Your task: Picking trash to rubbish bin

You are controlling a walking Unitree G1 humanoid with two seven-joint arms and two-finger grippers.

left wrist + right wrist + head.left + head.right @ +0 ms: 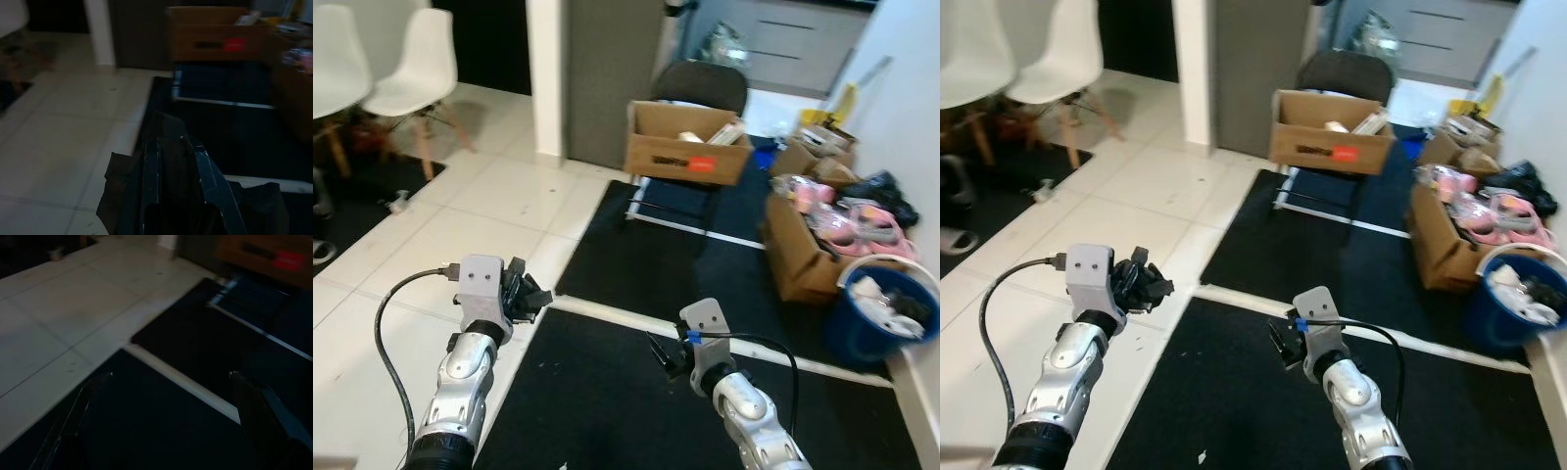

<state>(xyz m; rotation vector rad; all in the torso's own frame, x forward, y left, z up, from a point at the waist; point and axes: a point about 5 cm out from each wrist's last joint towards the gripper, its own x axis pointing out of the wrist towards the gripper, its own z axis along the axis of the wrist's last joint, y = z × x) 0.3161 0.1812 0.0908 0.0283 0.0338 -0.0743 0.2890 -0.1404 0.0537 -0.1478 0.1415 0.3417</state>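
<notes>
My left gripper is held up over the white tile floor, shut on a crumpled black piece of trash. In the left wrist view the black scrap bulges out on both sides of the fingers, which stand close together. My right gripper hovers over the black mat with its fingers spread wide and nothing between them; the right wrist view confirms the gap. The blue rubbish bin stands at the far right by the wall, with trash inside it.
A black chair carries an open cardboard box straight ahead. More cardboard boxes with pink items line the right side. White chairs stand at the back left. Bare white tile lies to the left.
</notes>
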